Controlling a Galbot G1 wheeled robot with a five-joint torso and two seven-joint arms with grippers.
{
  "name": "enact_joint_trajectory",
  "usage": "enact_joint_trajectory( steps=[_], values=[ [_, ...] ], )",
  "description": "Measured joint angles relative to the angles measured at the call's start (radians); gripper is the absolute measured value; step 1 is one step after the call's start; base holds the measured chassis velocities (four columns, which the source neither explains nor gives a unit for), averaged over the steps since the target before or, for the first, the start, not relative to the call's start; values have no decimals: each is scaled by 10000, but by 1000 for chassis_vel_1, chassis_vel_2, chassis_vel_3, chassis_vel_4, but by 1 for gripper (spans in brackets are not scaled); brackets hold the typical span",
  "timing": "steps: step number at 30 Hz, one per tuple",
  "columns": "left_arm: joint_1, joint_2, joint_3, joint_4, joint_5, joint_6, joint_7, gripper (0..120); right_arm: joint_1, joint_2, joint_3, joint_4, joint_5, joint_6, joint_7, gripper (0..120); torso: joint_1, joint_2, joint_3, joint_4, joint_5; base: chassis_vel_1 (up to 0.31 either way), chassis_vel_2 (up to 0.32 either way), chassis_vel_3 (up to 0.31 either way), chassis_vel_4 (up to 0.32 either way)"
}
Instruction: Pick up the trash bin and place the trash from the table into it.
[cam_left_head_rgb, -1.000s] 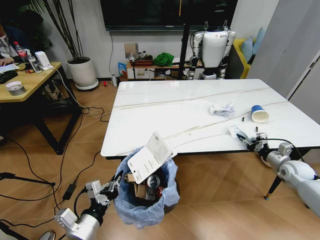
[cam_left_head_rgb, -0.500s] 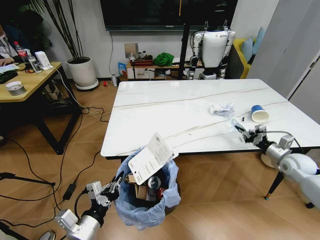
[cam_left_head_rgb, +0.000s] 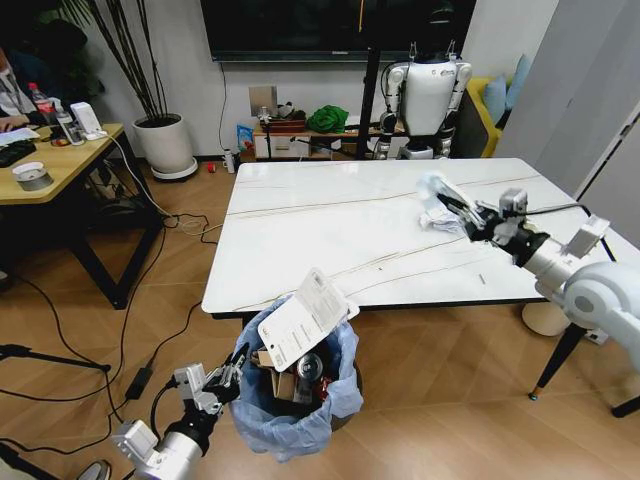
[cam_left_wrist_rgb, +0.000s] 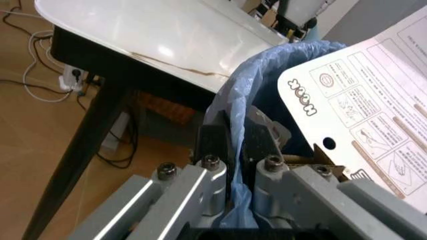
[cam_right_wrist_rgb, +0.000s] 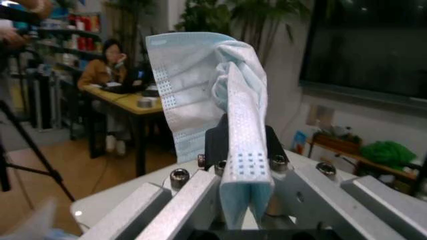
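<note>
Above the white tabletop, the right end effector clamped a blue face mask, with the trash bin, its rim pinched by the left end effector, low to its left.

Blue-lined trash bin, litter-filled, beside table.

The room is bright, with even light from above. The glossy white marble-look table shines, and the left wrist view shows pale glare spots on its top. Under its edge it is dark with shadow. The big black screen on the wall looks very dark. In the right wrist view the room behind looks soft and blurry, while the pale blue face mask up close is sharp.
</note>
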Motion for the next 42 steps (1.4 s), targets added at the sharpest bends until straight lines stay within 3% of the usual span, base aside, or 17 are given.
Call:
enact_joint_trajectory(
  steps=[7,13,23,33,42],
  values=[
    [-5,-13,242,22,152,41,-25,0,16,-925,-477,2507,438,-233,662,0,0,0,0,0,-1,0,0,0,0],
    [2,4,358,22,229,65,-46,0,-316,-1149,-831,3471,186,-460,1029,0,-1,0,-1,-1,1,0,0,0,0],
    [-65,-75,436,-12,200,66,31,0,-662,-813,-1494,3124,-670,-435,855,0,1,0,0,-1,2,0,0,0,0],
    [-132,-18,542,34,220,81,67,0,-170,143,-2297,2121,-1117,-490,825,0,1,0,0,-1,6,0,0,0,0],
    [-196,-18,615,147,184,101,96,0,-80,417,-3068,1995,-1544,-693,179,0,1,0,1,0,1,0,0,0,0]
  ],
)
